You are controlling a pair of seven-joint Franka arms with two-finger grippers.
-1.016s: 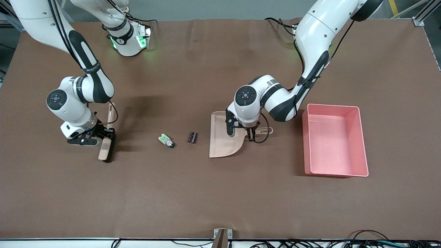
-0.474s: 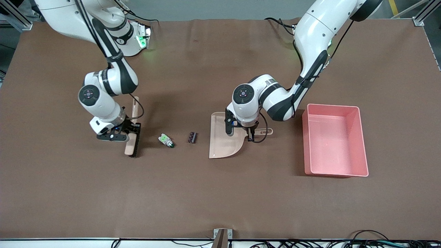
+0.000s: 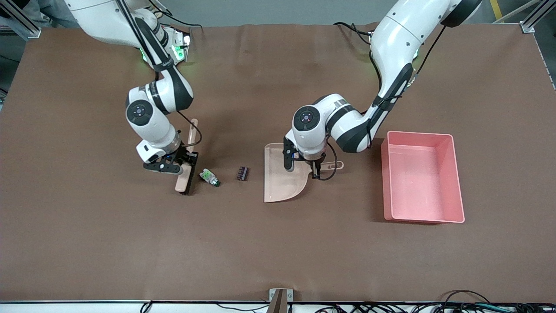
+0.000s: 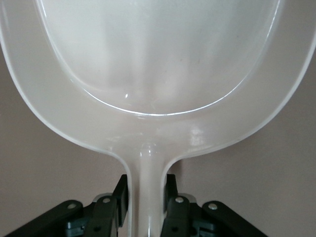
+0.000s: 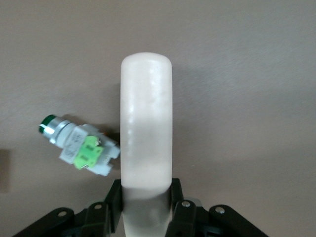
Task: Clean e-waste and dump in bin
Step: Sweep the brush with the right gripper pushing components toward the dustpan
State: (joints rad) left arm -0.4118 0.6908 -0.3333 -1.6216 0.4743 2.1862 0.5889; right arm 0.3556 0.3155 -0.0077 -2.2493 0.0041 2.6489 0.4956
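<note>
The e-waste lies mid-table: a white-and-green component (image 3: 209,177) (image 5: 81,145) and, toward the left arm's end, a small black ribbed block (image 3: 242,173). My right gripper (image 3: 185,164) (image 5: 146,197) is shut on a beige brush (image 3: 184,179) (image 5: 146,133) with dark bristles. The brush stands close beside the component; I cannot tell whether they touch. My left gripper (image 3: 317,168) (image 4: 146,190) is shut on the handle of the beige dustpan (image 3: 280,178) (image 4: 148,74), whose open mouth faces the block. The pink bin (image 3: 419,182) stands beside the dustpan, toward the left arm's end.
The brown mat (image 3: 278,243) covers the whole table. A small bracket (image 3: 280,298) sits at the table edge nearest the front camera, with cables along that edge.
The right arm has carried the brush from the right arm's end of the table up to the white-and-green component. The left gripper has shut on the dustpan handle, and the pan has shifted slightly.
</note>
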